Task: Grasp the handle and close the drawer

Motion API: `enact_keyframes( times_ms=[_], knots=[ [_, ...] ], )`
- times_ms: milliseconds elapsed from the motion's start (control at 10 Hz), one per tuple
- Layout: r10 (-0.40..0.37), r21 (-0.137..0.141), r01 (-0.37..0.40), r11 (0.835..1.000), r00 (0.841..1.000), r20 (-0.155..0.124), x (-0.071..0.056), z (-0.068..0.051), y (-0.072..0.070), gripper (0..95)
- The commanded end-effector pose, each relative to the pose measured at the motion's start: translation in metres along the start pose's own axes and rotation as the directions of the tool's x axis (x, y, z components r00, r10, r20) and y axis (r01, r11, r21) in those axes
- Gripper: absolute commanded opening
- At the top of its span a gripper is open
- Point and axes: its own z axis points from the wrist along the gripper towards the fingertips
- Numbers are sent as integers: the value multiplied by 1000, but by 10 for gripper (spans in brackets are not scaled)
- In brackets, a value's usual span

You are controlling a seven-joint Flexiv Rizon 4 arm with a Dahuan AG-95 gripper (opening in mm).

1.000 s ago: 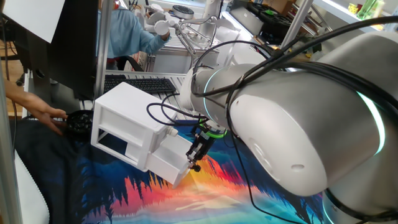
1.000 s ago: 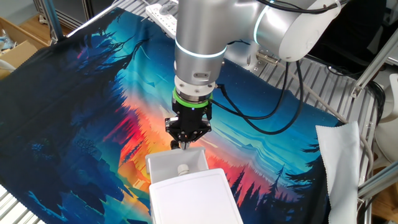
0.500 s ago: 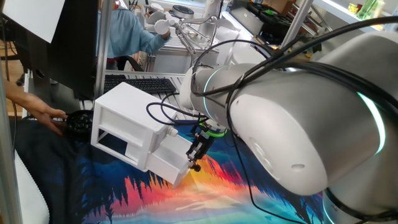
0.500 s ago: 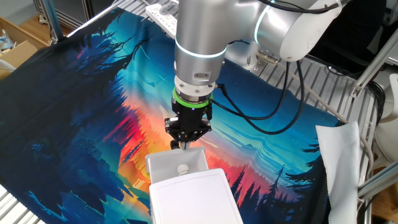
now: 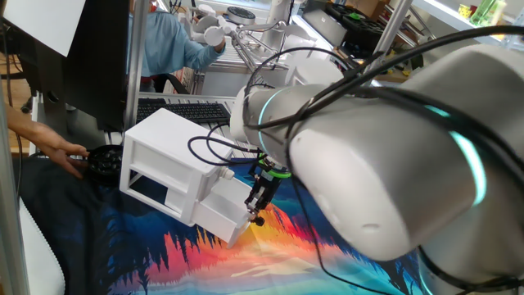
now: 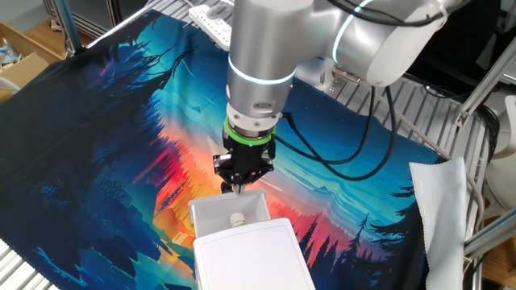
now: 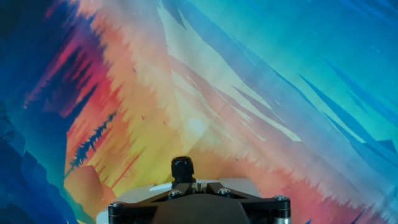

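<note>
Drawer (image 5: 223,211) stands pulled out at the bottom of the white cabinet (image 5: 164,156), on the printed cloth (image 6: 121,121). You should judge it light, stiff plastic that slides easily; an off-axis push may skew it or shift the whole cabinet. A pale round fitting sits on the cabinet front above the drawer. The gripper (image 6: 241,187) sits at the drawer's front edge, fingers drawn in about the handle (image 7: 182,168), the dark knob on the drawer front; whether they actually grip it you cannot tell. It is small and easily slipped. A person's hand (image 5: 61,154) rests behind the cabinet, beside a dark round object (image 5: 105,162).
</note>
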Motion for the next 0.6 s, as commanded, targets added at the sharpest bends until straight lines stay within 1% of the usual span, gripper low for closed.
enact_keyframes(
  times_ms=[100,500,600],
  knots=[
    [-8,13,8,1000,999,-34,-6,-5,-1,0],
    [-3,11,4,1000,999,-34,-5,-1,-1,0],
    [-2,12,2,1000,999,-38,-5,2,-1,0]
  ],
)
